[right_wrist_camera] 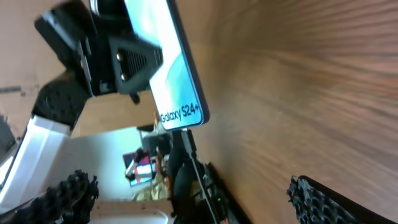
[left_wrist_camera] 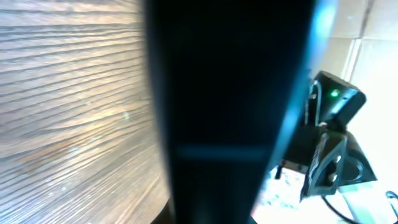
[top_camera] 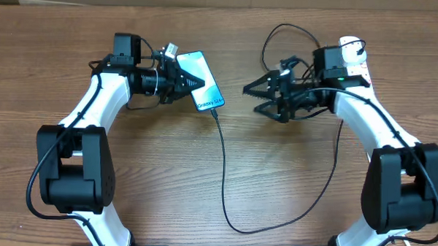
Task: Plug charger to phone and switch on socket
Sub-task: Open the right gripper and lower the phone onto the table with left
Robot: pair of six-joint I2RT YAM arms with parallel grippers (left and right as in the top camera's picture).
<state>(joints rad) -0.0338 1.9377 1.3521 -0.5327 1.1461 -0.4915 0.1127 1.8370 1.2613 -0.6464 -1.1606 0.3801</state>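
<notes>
Left gripper point(top_camera: 193, 82): clamped on the phone. We see its black fingers point(right_wrist_camera: 134, 62) pinched across the lit screen.
Phone point(top_camera: 203, 82): held between the left jaws with its screen up. The "Galaxy S24+" end juts out to one side of the fingers. It is held well above the table point(top_camera: 166, 172).
Charger point(top_camera: 223, 160): its plug tip meets the phone's lettered edge, just beside the left fingertips. The black cable trails off across the table and loops round under the right arm.
Right gripper point(top_camera: 253, 95): jaws spread wide, holding nothing and touching nothing. It faces the phone with a gap between them.
Socket point(top_camera: 351, 47): behind the right gripper, beside its wrist, largely hidden by the arm — we cannot make out its switches.
</notes>
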